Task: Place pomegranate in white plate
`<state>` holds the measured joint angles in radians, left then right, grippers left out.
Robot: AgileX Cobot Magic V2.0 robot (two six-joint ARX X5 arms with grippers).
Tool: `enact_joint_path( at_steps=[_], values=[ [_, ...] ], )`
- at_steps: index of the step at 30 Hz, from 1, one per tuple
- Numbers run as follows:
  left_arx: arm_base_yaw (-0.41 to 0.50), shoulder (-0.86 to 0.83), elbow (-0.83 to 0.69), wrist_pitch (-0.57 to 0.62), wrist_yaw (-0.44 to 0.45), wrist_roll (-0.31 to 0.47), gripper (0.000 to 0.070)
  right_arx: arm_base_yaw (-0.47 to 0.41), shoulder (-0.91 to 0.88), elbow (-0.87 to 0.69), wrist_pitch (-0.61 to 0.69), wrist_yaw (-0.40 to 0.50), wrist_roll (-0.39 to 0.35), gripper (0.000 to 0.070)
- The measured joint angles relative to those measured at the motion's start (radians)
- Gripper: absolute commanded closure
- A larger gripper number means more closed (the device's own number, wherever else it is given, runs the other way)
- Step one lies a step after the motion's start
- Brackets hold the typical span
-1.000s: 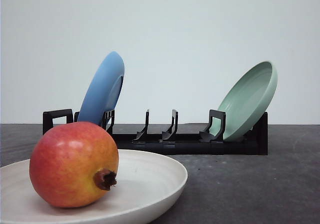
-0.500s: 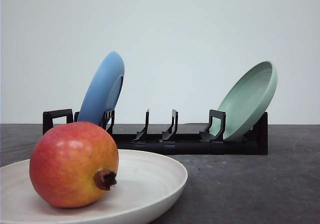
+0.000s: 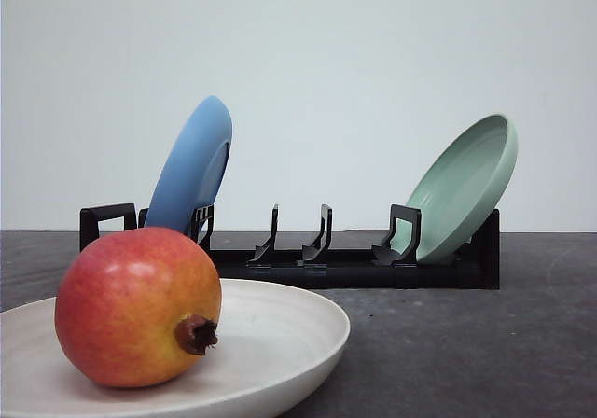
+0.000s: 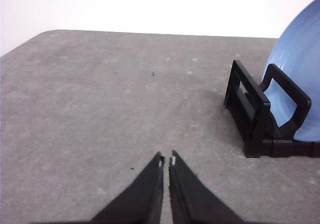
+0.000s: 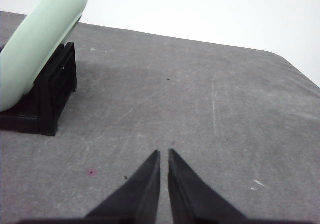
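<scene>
A plain, pale grey-white wall [image 3: 373, 54] is filling the space behind the table, showing no windows or marks. A dark grey table top [image 3: 466, 343] is stretching back to meet it, its surface looking matte and speckled (faint pale scratches are showing in the right wrist view [image 5: 215, 99]). Its far corners are looking rounded in the wrist views. Soft, even light is falling everywhere, casting only weak shadows

A glossy round pomegranate [image 3: 137, 307], red blending to yellow-orange with a dark brown calyx nub, sits in a matte cream-white shallow plate [image 3: 280, 339], before a black plastic rack [image 3: 308, 261] holding a blue plate [image 3: 189, 171] and a pale green plate [image 3: 464, 186] on grey tabletop [image 3: 466, 343].
</scene>
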<state>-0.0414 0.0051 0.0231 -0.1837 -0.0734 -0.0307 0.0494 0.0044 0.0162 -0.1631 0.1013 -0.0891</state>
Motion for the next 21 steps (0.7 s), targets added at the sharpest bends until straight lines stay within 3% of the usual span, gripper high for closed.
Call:
enact_joint_path(
  at_steps=[21],
  values=[
    [0.000,0.000,0.000,0.000,0.000,0.000,0.0700,0.000,0.000,0.000,0.000,0.000,0.000,0.0674]
  ],
)
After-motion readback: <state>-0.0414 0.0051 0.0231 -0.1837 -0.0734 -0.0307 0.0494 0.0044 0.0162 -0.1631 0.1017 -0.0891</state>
